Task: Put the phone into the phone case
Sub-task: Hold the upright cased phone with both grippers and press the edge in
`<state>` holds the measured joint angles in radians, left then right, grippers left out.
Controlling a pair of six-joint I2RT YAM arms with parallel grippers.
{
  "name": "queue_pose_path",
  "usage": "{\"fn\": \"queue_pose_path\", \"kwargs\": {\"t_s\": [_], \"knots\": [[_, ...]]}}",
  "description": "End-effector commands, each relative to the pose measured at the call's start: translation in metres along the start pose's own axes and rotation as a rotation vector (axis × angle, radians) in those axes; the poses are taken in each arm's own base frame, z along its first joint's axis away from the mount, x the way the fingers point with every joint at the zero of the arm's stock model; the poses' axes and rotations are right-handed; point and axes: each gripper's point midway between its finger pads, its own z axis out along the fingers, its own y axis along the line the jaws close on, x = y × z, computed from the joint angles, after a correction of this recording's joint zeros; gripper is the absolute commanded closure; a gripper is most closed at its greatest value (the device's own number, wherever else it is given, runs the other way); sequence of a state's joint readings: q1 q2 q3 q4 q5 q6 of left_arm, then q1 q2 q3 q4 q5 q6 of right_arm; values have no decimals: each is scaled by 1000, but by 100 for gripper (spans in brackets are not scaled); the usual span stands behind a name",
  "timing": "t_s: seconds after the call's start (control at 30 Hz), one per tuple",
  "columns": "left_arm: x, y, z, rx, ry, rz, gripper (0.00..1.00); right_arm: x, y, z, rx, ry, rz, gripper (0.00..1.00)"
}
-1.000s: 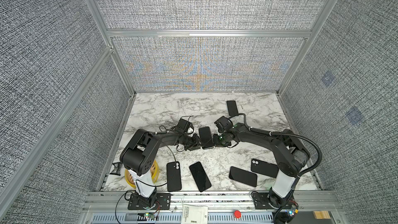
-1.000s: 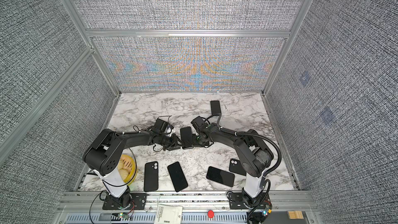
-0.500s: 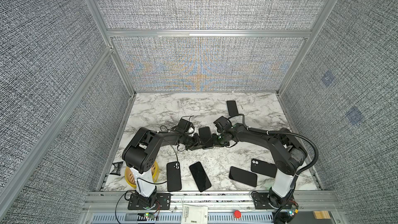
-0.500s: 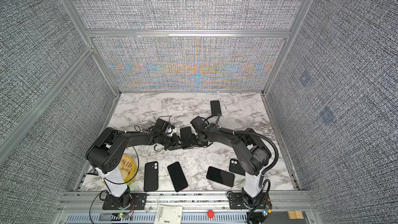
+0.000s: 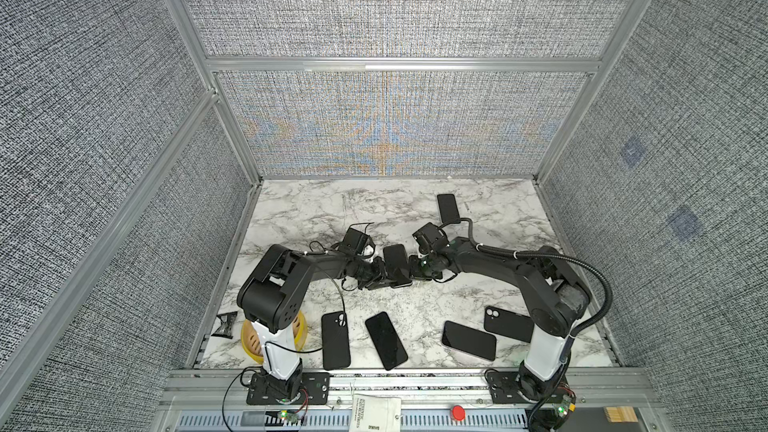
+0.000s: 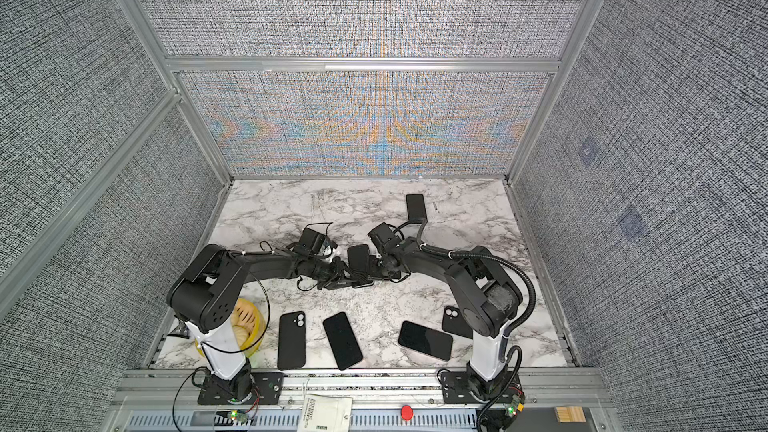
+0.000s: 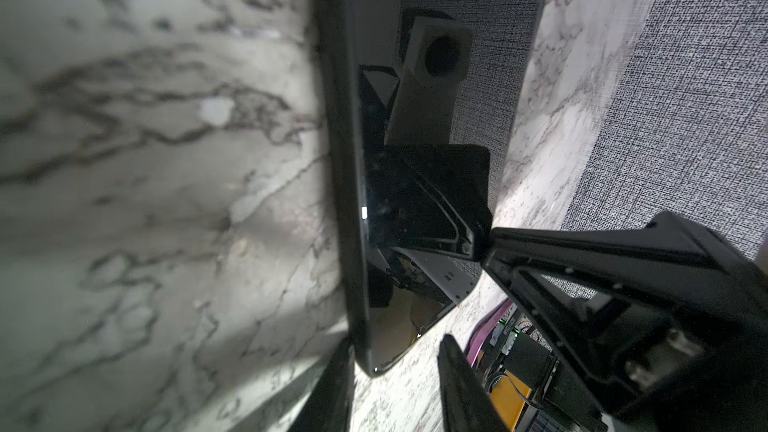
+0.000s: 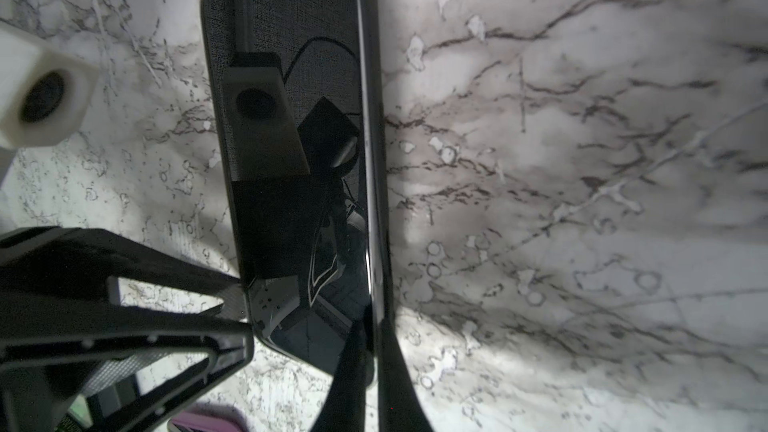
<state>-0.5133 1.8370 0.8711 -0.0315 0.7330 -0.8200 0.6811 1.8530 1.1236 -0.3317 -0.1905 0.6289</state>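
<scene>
Phone point(image 5: 397, 264) sits in the middle of the worktop point(image 5: 316, 218) in both top views, caught between my left hand point(image 5: 380, 278) and right hand point(image 5: 412, 273); their black bodies cover its near end, so from up here I cannot tell what touches what. Bare marble runs behind it to the back wall, broken only by a spare handset point(image 5: 448, 207); toward the front edge four dark slabs point(image 5: 385, 340) lie flat, well apart from both hands. A yellow tub point(image 6: 259, 326) at the front left corner is half hidden by the left arm's base, and it holds pale rounded things I cannot name. In the left wrist view the phone is a steep dark blade, its far end cut off by the picture's edge, its screen muddled by reflections. My left hand stands part-way open astride the near corner: one finger point(image 7: 332, 392) lies along the back, the other finger point(image 7: 459, 384) stands clear, a strip of marble showing between it and the screen. In the right wrist view my right hand is pinched almost closed on the phone's long edge near its end, one finger point(image 8: 353, 367) over the glass, its mate outside. A dark rim point(image 8: 380, 139) runs round the screen; whether that is a cover or the phone's own frame I cannot tell.
</scene>
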Motion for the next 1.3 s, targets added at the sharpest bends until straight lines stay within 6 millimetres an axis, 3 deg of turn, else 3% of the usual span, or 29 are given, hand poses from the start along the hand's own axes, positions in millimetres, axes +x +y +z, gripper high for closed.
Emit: {"fn": "queue_pose_path", "kwargs": {"t_s": [0.0,0.23,0.4,0.6,0.97,1.27], "knots": [[-2,6,3,-23,-11,4,64,26,-1,6,-18,102,9,91],[0,2,-3,-19,-26,22,61,12,-2,-14,23,43,-29,89],[3,-5,-8,-2,-31,34,45,4,1,-25,21,-2,-39,83],[8,1,-10,-2,-34,20,38,8,0,-22,9,-7,-26,79],[4,1,-2,10,-25,13,41,7,4,-13,-10,11,-22,80],[3,4,-1,5,-23,6,43,13,3,-5,-23,37,-5,86]]}}
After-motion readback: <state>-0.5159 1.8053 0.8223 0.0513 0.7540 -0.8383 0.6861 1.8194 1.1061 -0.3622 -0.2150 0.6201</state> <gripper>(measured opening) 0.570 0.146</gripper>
